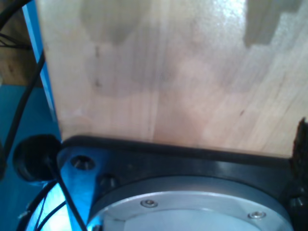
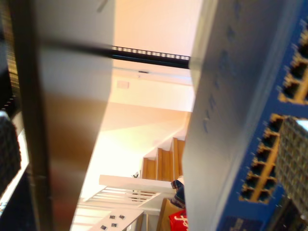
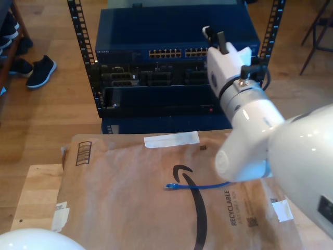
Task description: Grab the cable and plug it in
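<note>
The cable is a thin bright blue line lying loose on brown packing paper, its small plug pointing to the exterior view's left. Neither gripper touches it. My second gripper is raised at the blue network switch in the rack. Its wrist view shows rows of ports very close by. Textured pads sit far apart at both edges of that picture with nothing between them. In the first wrist view, one dark pad shows over a wooden tabletop.
An open black rack holds the switch and darker units beneath. A round arm base with black cables lies under my first gripper. Shoes stand on the floor at the exterior view's left, and a white arm dome fills its lower left.
</note>
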